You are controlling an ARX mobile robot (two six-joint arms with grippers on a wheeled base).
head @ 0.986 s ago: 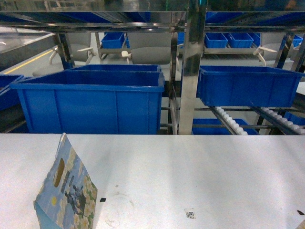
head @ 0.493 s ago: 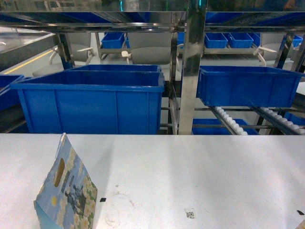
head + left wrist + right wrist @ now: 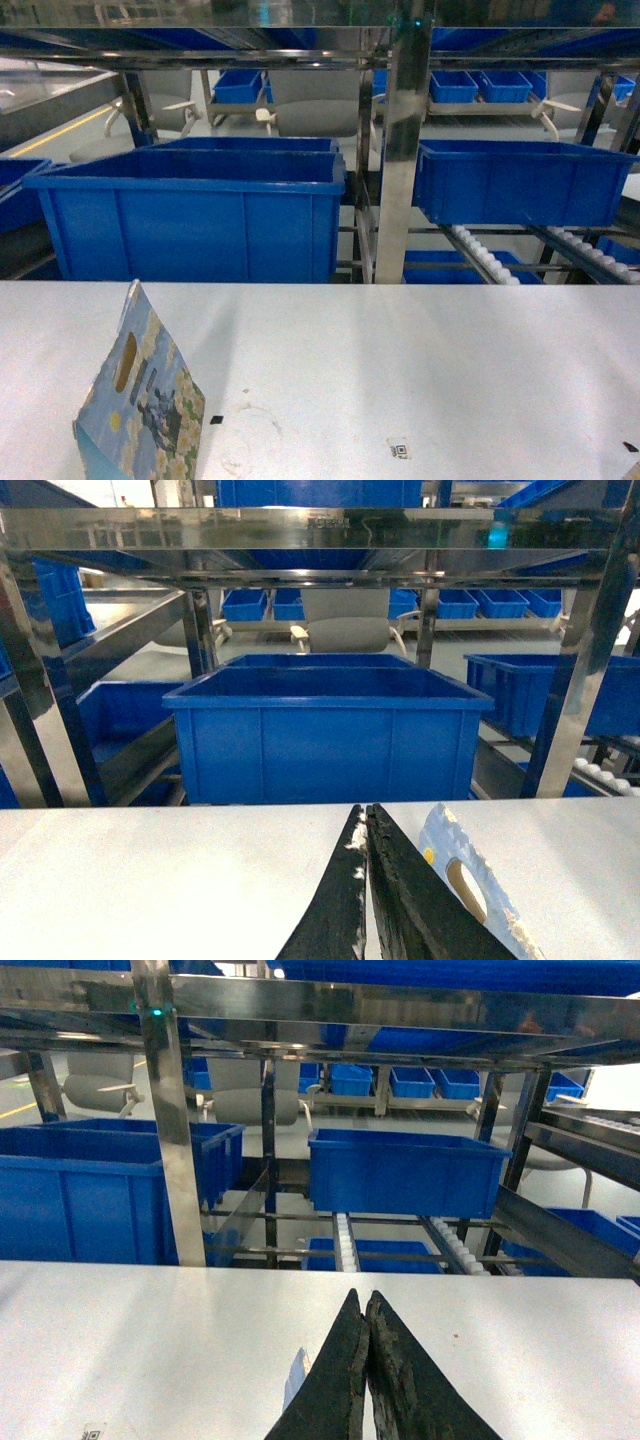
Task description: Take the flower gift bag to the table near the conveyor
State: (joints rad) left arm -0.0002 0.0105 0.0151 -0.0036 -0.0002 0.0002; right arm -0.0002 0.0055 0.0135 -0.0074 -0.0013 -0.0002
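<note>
1. The flower gift bag [image 3: 138, 400] stands upright on the counter [image 3: 420, 360], near its front-left edge.
2. The left gripper [image 3: 366, 825], jaws pressed together and empty, sits just left of the bag.
3. The right gripper [image 3: 363, 1310] is likewise closed, with bare counter stretching toward the conveyor [image 3: 480, 255].

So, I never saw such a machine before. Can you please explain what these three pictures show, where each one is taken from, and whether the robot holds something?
This is a wheeled robot with two arms. One picture comes from a camera on its head; the other two sit on its wrists. The head view looks down on a white table where a flowered gift bag stands upright at the near left. Behind are blue bins and a steel rack with white roller tracks. The dark wedge in each wrist picture is a closed claw: the left gripper, with the bag just to its right, and the right gripper. Neither holds anything.
</note>
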